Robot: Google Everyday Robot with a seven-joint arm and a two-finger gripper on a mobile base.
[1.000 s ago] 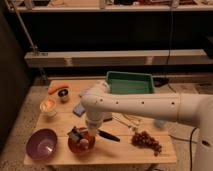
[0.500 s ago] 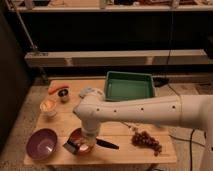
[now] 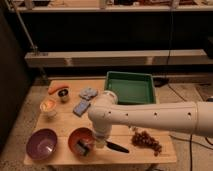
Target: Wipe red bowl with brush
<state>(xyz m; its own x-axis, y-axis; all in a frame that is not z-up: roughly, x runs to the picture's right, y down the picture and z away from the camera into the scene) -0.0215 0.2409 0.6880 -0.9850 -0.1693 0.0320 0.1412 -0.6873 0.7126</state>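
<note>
Your white arm reaches in from the right, runs level across the wooden table, then bends at a bulky elbow and drops its wrist straight down. The gripper hangs low over the right rim of the red bowl; its fingers are closed. The brush lies just under it, grey head inside the bowl to the gripper's left, black handle trailing off to its right. The purple bowl sits farther left; the grapes lie right.
</note>
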